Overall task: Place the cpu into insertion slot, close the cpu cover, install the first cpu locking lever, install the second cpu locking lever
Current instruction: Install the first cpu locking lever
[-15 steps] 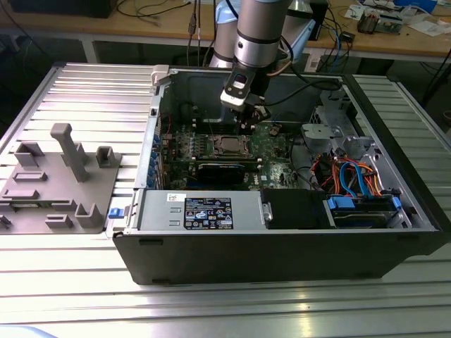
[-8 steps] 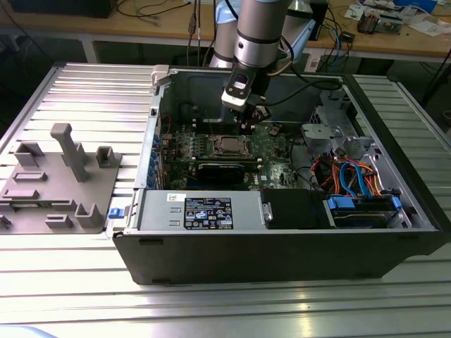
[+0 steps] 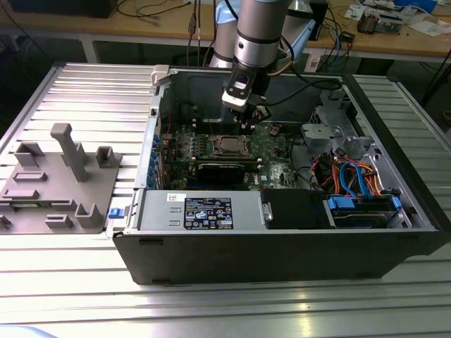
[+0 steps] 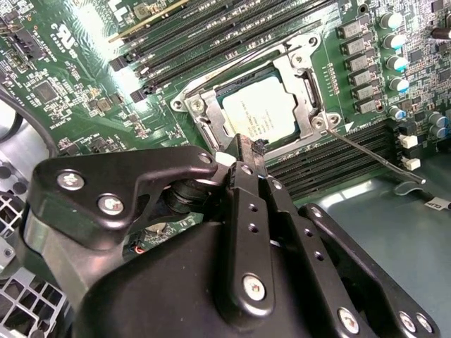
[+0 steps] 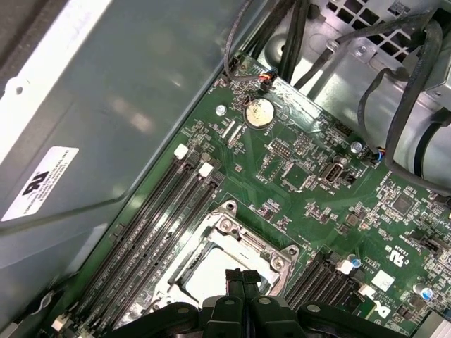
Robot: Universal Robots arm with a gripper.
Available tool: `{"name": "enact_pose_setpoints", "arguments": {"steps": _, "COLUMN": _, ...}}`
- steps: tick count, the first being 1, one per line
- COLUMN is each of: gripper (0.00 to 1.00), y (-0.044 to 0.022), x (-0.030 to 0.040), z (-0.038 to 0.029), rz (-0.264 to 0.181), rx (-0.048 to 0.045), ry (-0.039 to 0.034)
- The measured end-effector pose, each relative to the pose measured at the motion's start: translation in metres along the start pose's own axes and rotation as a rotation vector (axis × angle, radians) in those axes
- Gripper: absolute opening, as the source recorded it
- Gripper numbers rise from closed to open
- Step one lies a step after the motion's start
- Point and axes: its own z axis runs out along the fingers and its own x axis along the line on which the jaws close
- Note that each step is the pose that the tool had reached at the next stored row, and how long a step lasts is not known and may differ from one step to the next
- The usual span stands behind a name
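Note:
The cpu [image 4: 261,109], a dull silver square, lies flat in the insertion slot, whose contact field is hidden under it. The cpu cover [image 4: 304,88], a silvery frame, lies down around the chip. A thin locking lever [image 4: 373,155] sticks out from one socket corner, away from the frame. My gripper [image 4: 246,146] hovers at the socket's edge with its black fingers pressed together and nothing between them. In the first wrist view the gripper [image 5: 243,276] is over the cpu [image 5: 204,278]. The exterior view shows the gripper [image 3: 248,120] just above and behind the cpu [image 3: 229,146].
Dark memory slots [image 4: 211,35] run beside the socket. A long black card [image 3: 222,169] lies in front of it. Bundled cables [image 3: 352,176] and drive bays fill the case on the exterior view's right. A grey fixture [image 3: 63,183] stands outside the case.

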Motion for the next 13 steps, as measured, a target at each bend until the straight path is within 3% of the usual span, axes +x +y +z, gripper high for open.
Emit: {"name": "enact_pose_setpoints", "arguments": {"steps": 13, "gripper": 0.11, "y": 0.0000, "x": 0.0000, "z": 0.0000, "rz": -0.021, "rx": 0.0003, "ry": -0.0004}}
